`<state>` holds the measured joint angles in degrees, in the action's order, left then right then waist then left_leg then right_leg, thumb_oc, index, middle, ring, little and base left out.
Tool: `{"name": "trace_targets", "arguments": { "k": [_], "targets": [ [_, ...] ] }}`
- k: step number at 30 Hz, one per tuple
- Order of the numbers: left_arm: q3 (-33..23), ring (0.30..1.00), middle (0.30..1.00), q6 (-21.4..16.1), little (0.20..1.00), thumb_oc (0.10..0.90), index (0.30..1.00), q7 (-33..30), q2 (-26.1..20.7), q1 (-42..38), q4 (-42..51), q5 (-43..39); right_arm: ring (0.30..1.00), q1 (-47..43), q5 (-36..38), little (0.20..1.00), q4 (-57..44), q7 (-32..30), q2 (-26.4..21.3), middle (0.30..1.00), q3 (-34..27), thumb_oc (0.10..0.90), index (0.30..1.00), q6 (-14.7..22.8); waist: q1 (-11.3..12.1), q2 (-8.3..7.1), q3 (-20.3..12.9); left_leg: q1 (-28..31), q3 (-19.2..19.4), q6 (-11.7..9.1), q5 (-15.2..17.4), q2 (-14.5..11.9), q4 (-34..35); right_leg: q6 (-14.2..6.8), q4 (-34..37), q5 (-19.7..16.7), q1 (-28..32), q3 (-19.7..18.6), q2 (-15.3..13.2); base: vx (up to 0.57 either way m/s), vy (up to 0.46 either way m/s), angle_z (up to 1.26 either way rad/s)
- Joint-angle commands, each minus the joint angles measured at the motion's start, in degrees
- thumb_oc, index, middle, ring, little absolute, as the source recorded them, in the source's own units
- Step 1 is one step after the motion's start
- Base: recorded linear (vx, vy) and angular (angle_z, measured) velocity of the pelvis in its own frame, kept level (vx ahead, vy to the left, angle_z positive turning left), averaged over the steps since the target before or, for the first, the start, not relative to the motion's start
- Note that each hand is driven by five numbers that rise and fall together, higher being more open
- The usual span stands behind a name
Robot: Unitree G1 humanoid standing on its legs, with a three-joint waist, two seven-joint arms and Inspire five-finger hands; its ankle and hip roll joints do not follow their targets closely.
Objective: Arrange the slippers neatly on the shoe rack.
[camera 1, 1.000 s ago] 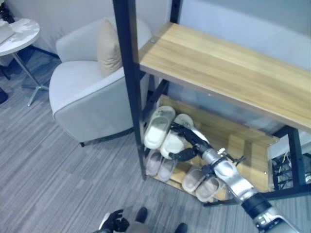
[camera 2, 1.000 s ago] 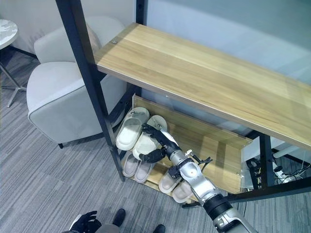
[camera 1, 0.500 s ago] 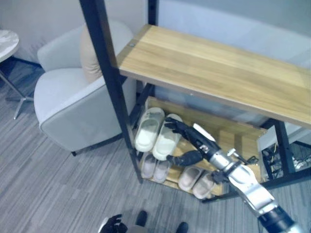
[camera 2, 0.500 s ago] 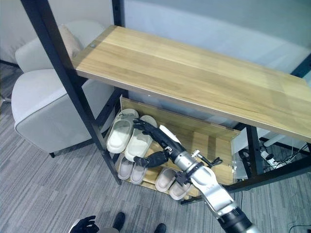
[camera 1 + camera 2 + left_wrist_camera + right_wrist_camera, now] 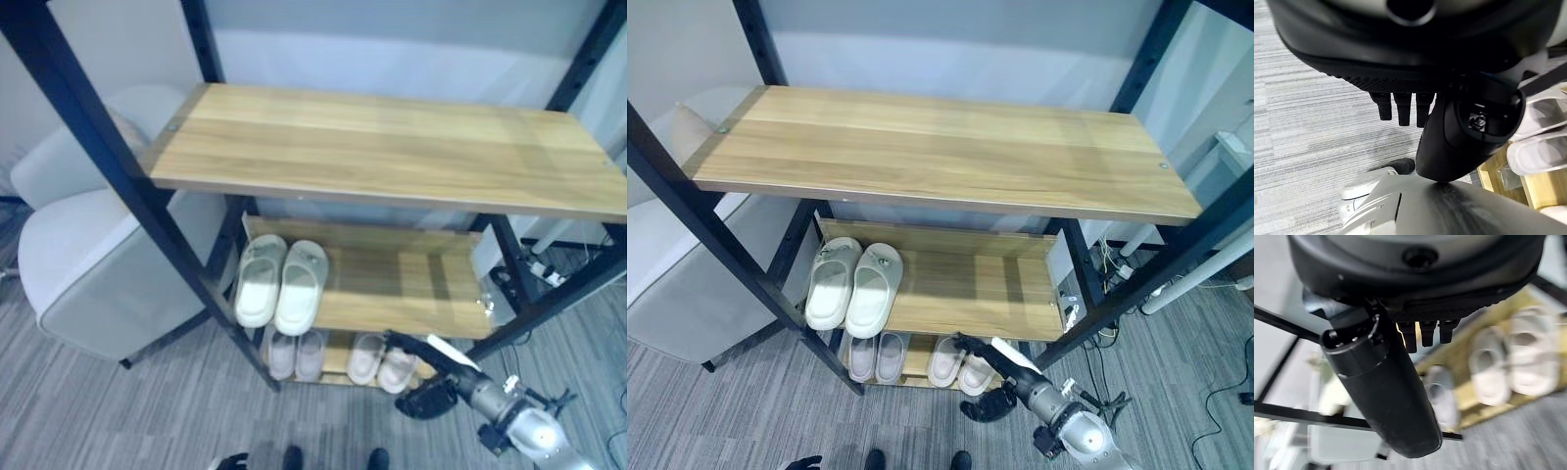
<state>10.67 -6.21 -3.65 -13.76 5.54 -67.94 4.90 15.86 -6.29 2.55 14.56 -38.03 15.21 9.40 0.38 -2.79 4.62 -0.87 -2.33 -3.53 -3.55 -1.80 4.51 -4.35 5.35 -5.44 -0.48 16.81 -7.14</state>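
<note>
Released and withdrawn: right hand (image 5: 1004,377) now off the white slippers (image 5: 852,286).
Fingers open, empty, it hovers low before the shoe rack (image 5: 950,152); the pair sits side by side.

Both eye views look down on the shoe rack (image 5: 921,137); wrist views peer closely past each hand.

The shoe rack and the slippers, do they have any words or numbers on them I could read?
None can be read.
Shoe rack: plain wood shelves on black posts, no words or numbers.
White slippers on the middle shelf: each has a small dark mark on its strap, too small to read.
Two pale slipper pairs on the bottom shelf: no print.
Right robot hand: no label.
</note>
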Motion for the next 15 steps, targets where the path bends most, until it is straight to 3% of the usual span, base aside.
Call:
{"name": "trace_targets", "arguments": {
  "k": [1, 5, 10, 12, 15],
  "targets": [
    [3.48, 0.900, 0.900, -1.65, 0.900, 0.800, 0.900, 2.90, 5.01, -3.61, -3.18, 1.69, 0.900, -4.66, -9.22, 0.900, 4.22, -6.39, 0.21, 0.900, 2.06, 0.800, 0.900, 4.26, 1.06, -0.06, -2.19, 0.13, 2.61, -2.58, 2.48, -1.58, 0.49, -3.82, -0.67, 3.37, 2.15, 0.87, -1.01, 0.00, -0.027, -0.13],
    [5.54, 0.900, 0.900, -1.57, 0.900, 0.800, 0.900, 2.12, 5.11, -4.08, -2.16, 2.13, 0.900, -7.44, -12.62, 0.900, 17.25, -11.23, 4.33, 0.900, 4.26, 0.800, 0.900, 2.75, 1.32, 0.28, -2.07, 0.20, 2.85, -2.49, 2.33, -1.66, 0.49, -3.69, -0.48, 3.48, 2.42, 0.82, -0.86, 0.00, -0.022, -0.05],
    [6.44, 0.900, 0.900, -1.53, 0.900, 0.800, 0.900, 1.35, 4.62, -4.25, -1.63, 1.33, 0.900, -10.22, -11.15, 0.900, 32.11, -15.53, 10.44, 0.900, 4.74, 0.800, 0.900, 0.84, 1.60, 0.44, -1.78, 0.11, 2.41, -2.45, 2.19, -1.61, 0.49, -3.56, -0.36, 3.63, 2.75, 1.00, -0.79, 0.00, 0.000, 0.00],
    [6.50, 0.900, 0.900, -1.42, 0.900, 0.800, 0.900, 0.56, 4.24, -4.08, -1.47, 0.43, 0.900, -11.10, -6.80, 0.900, 44.19, -17.86, 14.86, 0.900, 3.07, 0.800, 0.900, -0.67, 1.85, 0.69, -1.87, 0.14, 2.03, -2.39, 2.21, -1.51, 0.49, -3.46, -0.35, 3.74, 2.95, 1.27, -0.71, 0.00, 0.000, 0.00],
    [5.96, 0.900, 0.900, -1.32, 0.900, 0.800, 0.900, -0.02, 3.93, -4.07, -1.60, -0.61, 0.900, -11.60, -1.02, 0.900, 49.28, -18.63, 17.67, 0.900, 0.56, 0.800, 0.900, -1.18, 2.00, 0.68, -1.78, 0.28, 1.80, -2.39, 2.21, -1.45, 0.49, -3.41, -0.35, 3.76, 3.16, 1.35, -0.71, 0.00, 0.000, 0.00]
  ]
}}
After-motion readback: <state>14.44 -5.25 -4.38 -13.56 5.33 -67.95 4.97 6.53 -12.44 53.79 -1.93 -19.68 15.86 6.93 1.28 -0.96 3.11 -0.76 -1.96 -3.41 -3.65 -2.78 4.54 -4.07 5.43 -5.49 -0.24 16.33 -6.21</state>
